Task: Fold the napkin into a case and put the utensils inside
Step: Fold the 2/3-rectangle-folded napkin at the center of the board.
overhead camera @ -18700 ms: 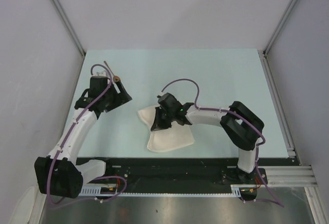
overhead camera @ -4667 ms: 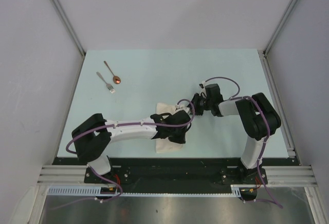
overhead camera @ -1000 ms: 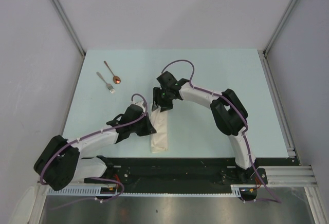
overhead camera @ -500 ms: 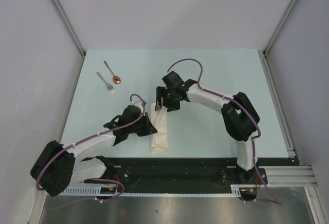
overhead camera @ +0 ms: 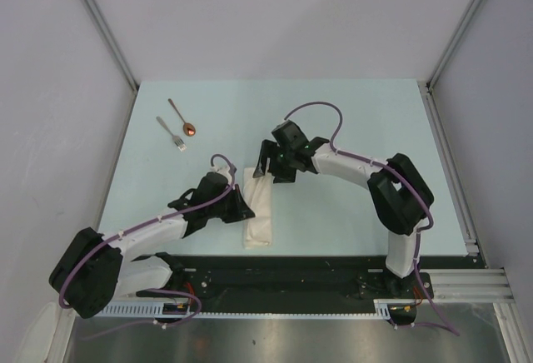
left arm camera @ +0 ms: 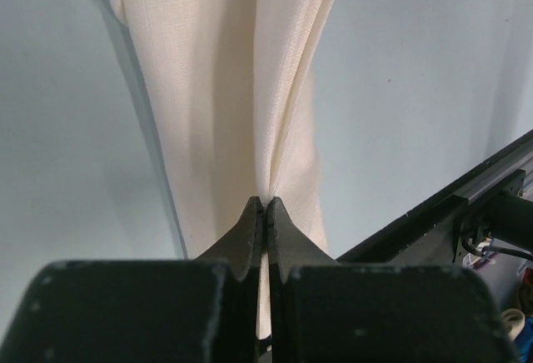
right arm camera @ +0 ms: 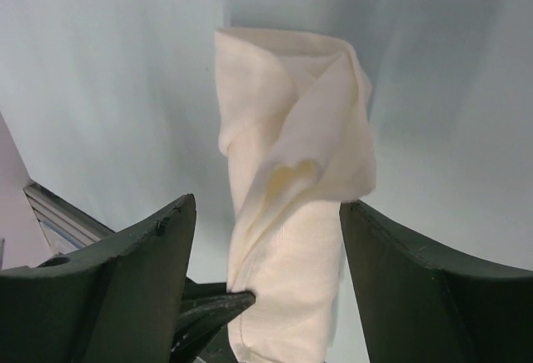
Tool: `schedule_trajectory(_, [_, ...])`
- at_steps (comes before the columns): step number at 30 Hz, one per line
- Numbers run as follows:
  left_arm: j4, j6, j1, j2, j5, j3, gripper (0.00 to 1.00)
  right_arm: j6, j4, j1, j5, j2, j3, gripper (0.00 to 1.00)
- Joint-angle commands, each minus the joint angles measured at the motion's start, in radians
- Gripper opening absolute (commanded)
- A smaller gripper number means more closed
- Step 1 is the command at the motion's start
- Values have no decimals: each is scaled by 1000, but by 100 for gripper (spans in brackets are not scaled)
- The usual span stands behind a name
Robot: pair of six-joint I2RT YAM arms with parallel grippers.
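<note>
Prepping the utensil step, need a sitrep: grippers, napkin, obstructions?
Left gripper: jaws shut on napkin. Right gripper: jaws open over its far end. Napkin folded to a narrow strip. Fork, spoon far left, out of the way.

One napkin (overhead camera: 259,209). One fork (overhead camera: 171,133). One spoon (overhead camera: 183,118). Two robot helpers: one left arm (overhead camera: 158,230), one right arm (overhead camera: 350,163). One tabletop (overhead camera: 350,113) under all.
</note>
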Motion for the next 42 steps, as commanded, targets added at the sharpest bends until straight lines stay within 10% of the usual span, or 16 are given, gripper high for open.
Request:
schedule_trajectory(1, [26, -13, 5, -17, 34, -9, 0, 15, 77, -24, 15, 31, 47, 74])
schedule_trajectory(29, [122, -43, 2, 14, 123, -80, 0, 1, 160, -17, -105, 214, 203, 13])
schedule_trajectory(42, [139, -73, 2, -3, 111, -115, 0, -74, 127, 34, -12, 156, 170, 49])
